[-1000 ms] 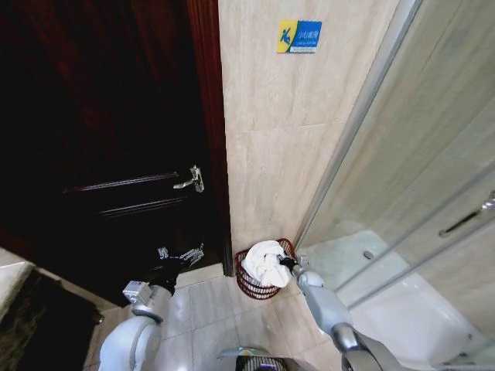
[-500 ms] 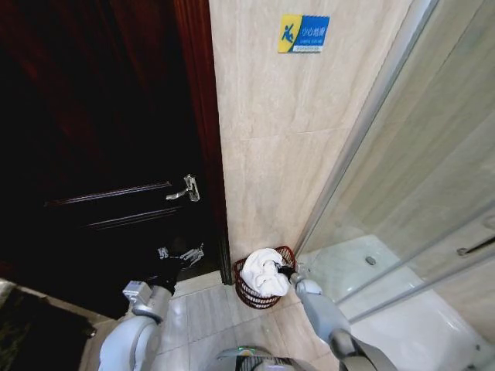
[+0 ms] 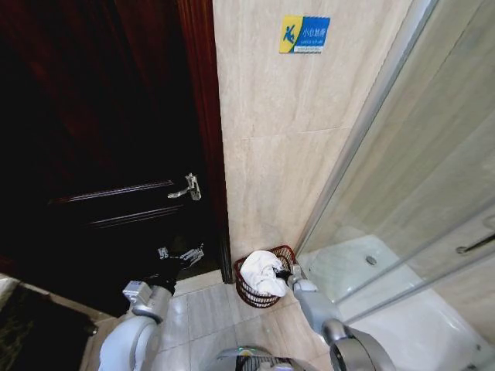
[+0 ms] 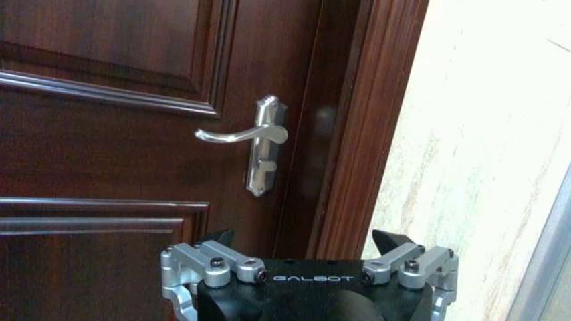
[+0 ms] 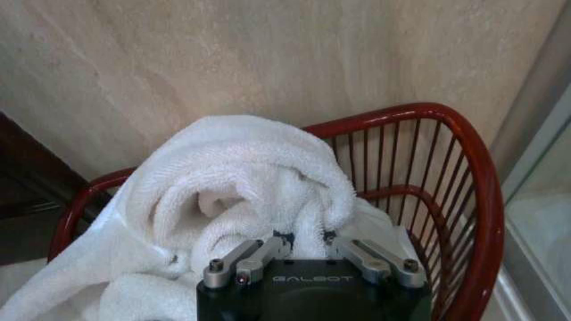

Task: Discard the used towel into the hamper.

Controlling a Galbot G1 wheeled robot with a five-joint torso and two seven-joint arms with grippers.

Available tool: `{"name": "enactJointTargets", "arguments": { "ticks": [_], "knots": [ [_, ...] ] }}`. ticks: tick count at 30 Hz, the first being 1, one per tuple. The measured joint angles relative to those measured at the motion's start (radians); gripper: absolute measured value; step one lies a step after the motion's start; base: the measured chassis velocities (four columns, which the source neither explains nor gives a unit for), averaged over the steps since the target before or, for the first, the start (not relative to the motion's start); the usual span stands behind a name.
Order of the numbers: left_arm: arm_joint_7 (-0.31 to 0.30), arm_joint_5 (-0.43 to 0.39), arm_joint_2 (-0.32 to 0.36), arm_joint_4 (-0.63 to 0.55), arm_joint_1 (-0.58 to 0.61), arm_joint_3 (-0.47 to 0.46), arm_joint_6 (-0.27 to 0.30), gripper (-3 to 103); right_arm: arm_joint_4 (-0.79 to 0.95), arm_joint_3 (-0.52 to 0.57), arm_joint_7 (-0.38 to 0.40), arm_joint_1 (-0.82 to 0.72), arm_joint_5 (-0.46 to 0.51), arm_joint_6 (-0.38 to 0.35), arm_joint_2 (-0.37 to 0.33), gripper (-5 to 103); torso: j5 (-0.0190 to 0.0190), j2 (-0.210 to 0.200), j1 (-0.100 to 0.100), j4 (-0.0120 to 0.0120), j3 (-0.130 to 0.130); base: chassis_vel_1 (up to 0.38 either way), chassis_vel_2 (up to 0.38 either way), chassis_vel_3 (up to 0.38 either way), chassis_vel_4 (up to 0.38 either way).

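Observation:
The hamper (image 3: 252,294), a small reddish-brown wire basket, stands on the floor in the corner between the door frame and the shower glass. A white towel (image 3: 260,271) is bundled inside it and bulges above the rim. My right gripper (image 3: 281,273) reaches in over the hamper's rim, shut on a fold of the towel. In the right wrist view its fingers are pressed together into the towel (image 5: 241,174), with the hamper's red rim (image 5: 450,130) curving around. My left gripper (image 3: 182,256) is held up in front of the door, open and holding nothing (image 4: 305,241).
A dark wooden door with a silver lever handle (image 4: 257,137) fills the left side. Behind the hamper is a beige tiled wall (image 3: 271,154) with a blue and yellow sign (image 3: 304,35). On the right, a glass shower screen (image 3: 402,193) encloses a white tray (image 3: 402,313).
The head camera has shifted, so the whole picture has moved. The towel sits a little lower in the hamper, with my right gripper still on it. My left arm has stayed put.

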Motion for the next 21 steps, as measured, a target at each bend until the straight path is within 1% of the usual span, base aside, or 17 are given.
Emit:
{"name": "enactJointTargets", "arguments": {
  "ticks": [10, 12, 13, 15, 17, 18, 21],
  "knots": [
    [0.000, 0.000, 0.000, 0.000, 0.000, 0.000, 0.000, 100, 0.029, -0.004, -0.004, -0.021, 0.005, -0.007, -0.009, 14, -0.0001, -0.001, -0.001, 0.0000, 0.000, 0.000, 0.000, 0.000, 0.000],
    [0.000, 0.000, 0.000, 0.000, 0.000, 0.000, 0.000, 100, 0.048, -0.008, -0.007, -0.027, 0.000, -0.029, -0.010, 14, -0.0001, -0.025, -0.012, 0.0000, -0.013, 0.000, 0.000, 0.000, 0.000],
    [0.000, 0.000, 0.000, 0.000, 0.000, 0.000, 0.000, 100, 0.048, -0.008, -0.007, -0.027, 0.000, -0.029, -0.010, 14, -0.0001, -0.025, -0.012, 0.0000, -0.013, 0.000, 0.000, 0.000, 0.000],
    [0.000, 0.000, 0.000, 0.000, 0.000, 0.000, 0.000, 100, 0.055, -0.012, -0.008, -0.027, -0.015, -0.038, -0.011, 14, -0.0002, -0.041, -0.019, 0.0000, -0.022, 0.000, 0.000, 0.000, 0.000],
    [0.000, 0.000, 0.000, 0.000, 0.000, 0.000, 0.000, 100, 0.053, -0.015, -0.002, -0.025, -0.028, -0.033, -0.010, 14, -0.0002, -0.056, -0.026, 0.0000, -0.029, 0.000, 0.000, 0.000, 0.000],
    [0.000, 0.000, 0.000, 0.000, 0.000, 0.000, 0.000, 100, 0.053, -0.015, -0.002, -0.025, -0.028, -0.033, -0.010, 14, -0.0002, -0.056, -0.026, 0.0000, -0.029, 0.000, 0.000, 0.000, 0.000],
    [0.000, 0.000, 0.000, 0.000, 0.000, 0.000, 0.000, 100, 0.049, -0.023, 0.003, -0.018, -0.039, -0.039, -0.010, 14, -0.0002, -0.081, -0.037, 0.0000, -0.044, 0.000, 0.000, 0.000, 0.000]
  ]
}}
